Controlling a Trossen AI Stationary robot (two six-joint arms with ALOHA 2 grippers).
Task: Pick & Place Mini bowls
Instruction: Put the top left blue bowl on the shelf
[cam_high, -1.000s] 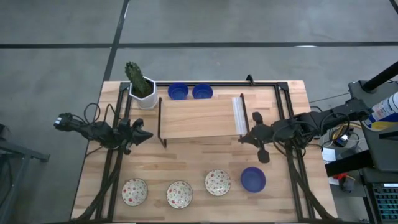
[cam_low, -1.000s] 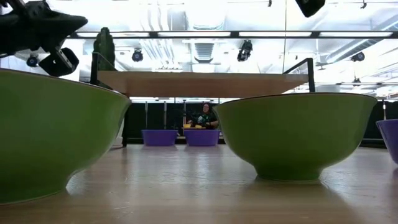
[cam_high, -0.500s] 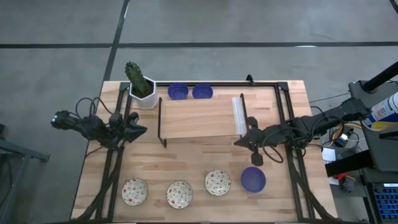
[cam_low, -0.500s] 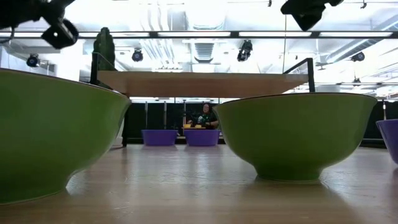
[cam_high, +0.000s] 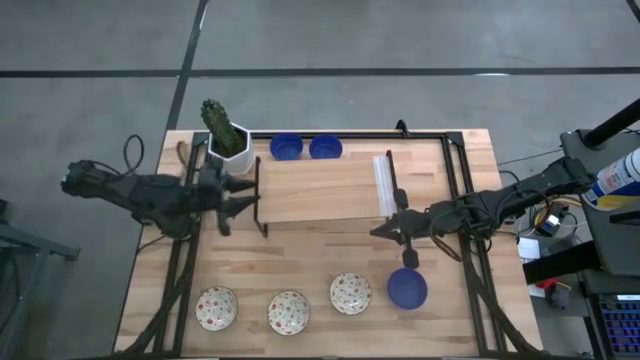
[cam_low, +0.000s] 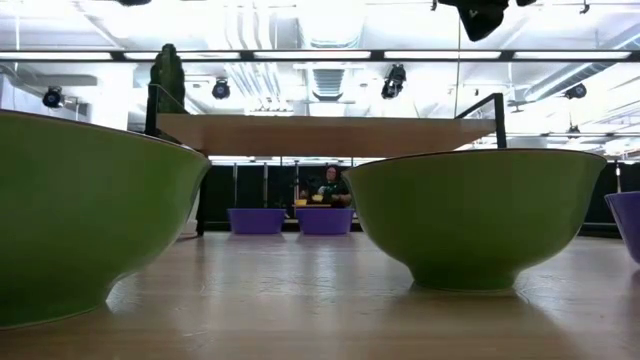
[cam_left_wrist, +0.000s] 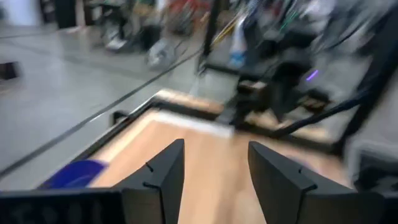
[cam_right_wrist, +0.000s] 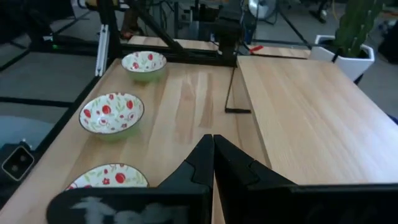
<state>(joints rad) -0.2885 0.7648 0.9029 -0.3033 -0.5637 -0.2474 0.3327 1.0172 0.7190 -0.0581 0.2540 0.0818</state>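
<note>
Two blue bowls (cam_high: 305, 147) sit parked at twelve o'clock while one blue bowl (cam_high: 407, 289) and three speckled bowls (cam_high: 283, 304) wait along six o'clock, right gripper (cam_high: 383, 230) clenched empty above the blue one, left gripper (cam_high: 247, 197) spread empty at nine.

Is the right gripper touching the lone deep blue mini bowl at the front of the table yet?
Apart. In the high view the right gripper sits beyond the lone deep blue mini bowl, with bare wooden table between them.
</note>
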